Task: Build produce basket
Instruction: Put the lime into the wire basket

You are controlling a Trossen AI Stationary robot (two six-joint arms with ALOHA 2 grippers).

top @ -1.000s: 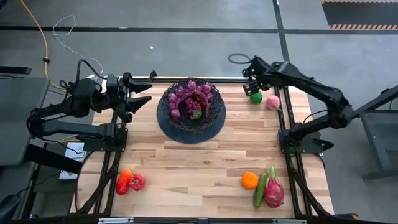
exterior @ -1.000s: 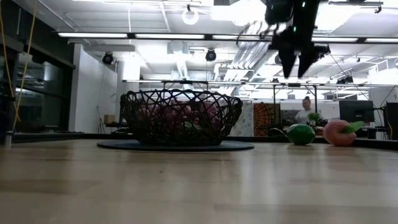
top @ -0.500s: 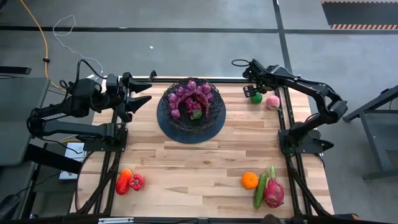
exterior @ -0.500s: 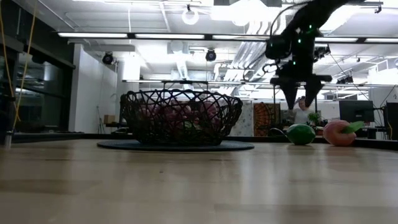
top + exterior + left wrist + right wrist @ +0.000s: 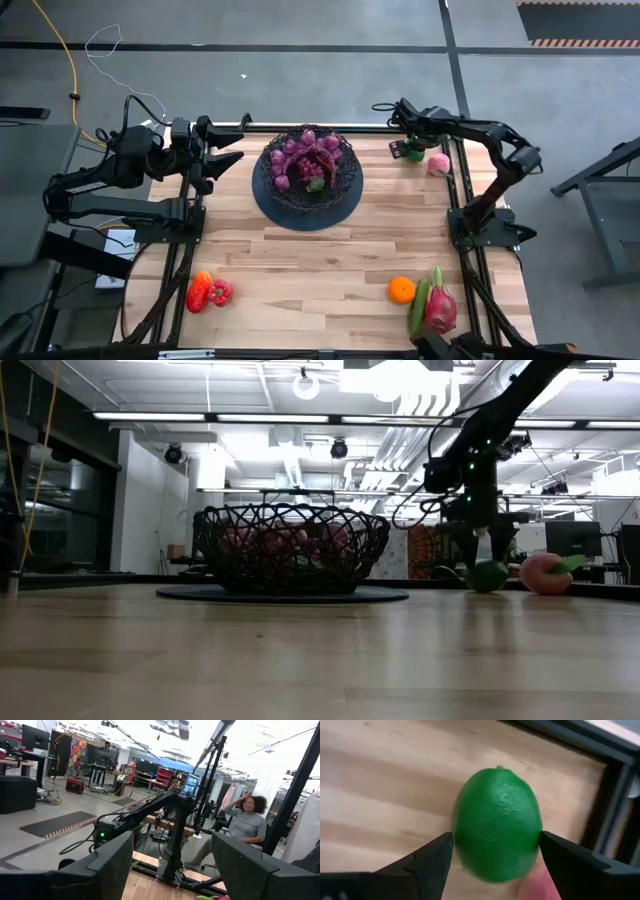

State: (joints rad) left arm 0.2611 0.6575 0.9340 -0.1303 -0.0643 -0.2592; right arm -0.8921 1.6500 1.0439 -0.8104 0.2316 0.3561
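Observation:
The black wire basket (image 5: 307, 170) stands on a dark round mat at the table's far middle, with purple grapes and other produce inside. A green round fruit (image 5: 497, 825) lies on the wood at the far right, next to a pink fruit (image 5: 438, 164). My right gripper (image 5: 495, 837) points down over the green fruit (image 5: 488, 575), open, one finger on each side of it. My left gripper (image 5: 235, 152) waits raised at the far left, open and level.
An orange (image 5: 401, 290), a green cucumber (image 5: 417, 307) and a pink dragon fruit (image 5: 440, 305) lie at the near right, red peppers (image 5: 208, 292) at the near left. Black frame rails run along the table's sides. A person (image 5: 245, 827) sits beyond the table.
My right gripper has come down from high above the table to the green fruit, tipping more steeply downward, its fingers spreading a little. The fruit has stayed where it was.

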